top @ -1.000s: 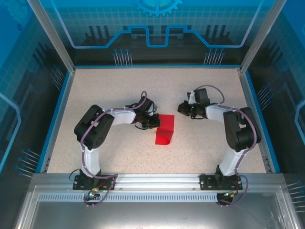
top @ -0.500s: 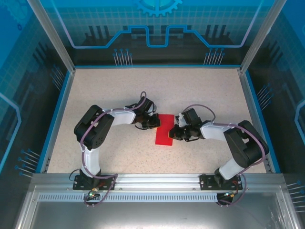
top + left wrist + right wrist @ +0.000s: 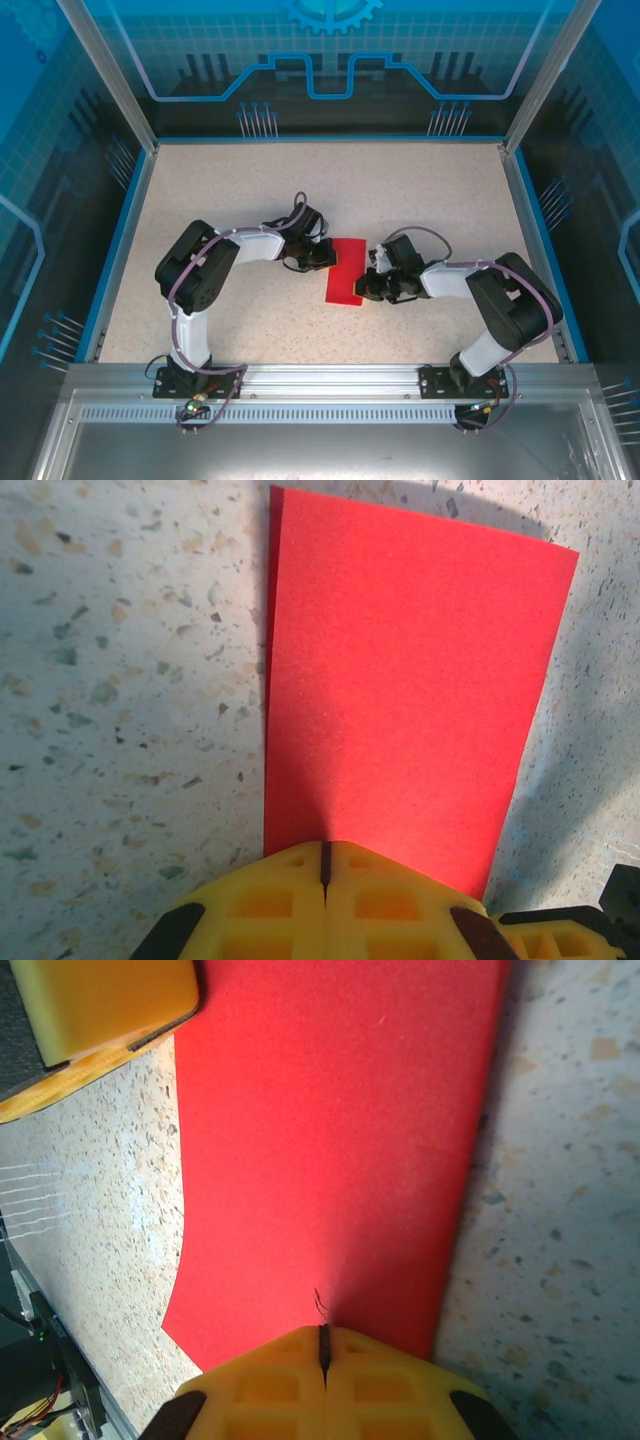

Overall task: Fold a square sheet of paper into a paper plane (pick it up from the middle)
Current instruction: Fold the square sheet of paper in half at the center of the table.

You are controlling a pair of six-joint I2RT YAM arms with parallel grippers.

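Note:
The square sheet of paper [image 3: 346, 272] is bright red and lies flat on the speckled table as a narrow rectangle, with a doubled edge along one long side [image 3: 272, 680]. My left gripper [image 3: 322, 258] is shut, its yellow tip [image 3: 325, 845] resting on the sheet's left part near the far end. My right gripper [image 3: 368, 288] is also shut, its tip [image 3: 323, 1332] sitting on the sheet's right edge near the front end. Nothing is between either pair of jaws. In the right wrist view the red sheet [image 3: 330, 1140] runs away from the tip toward the left gripper's yellow finger [image 3: 100, 1000].
The speckled tabletop [image 3: 250, 190] is bordered by a blue rim [image 3: 120, 240] and framed glass walls. A metal rail [image 3: 320, 385] with both arm bases runs along the near edge. Bare table lies behind and on both sides of the sheet.
The right arm swung in from the back right and came down with its shut tip on the sheet's right edge. The sheet's curled front end now lies flat. The left arm stayed put.

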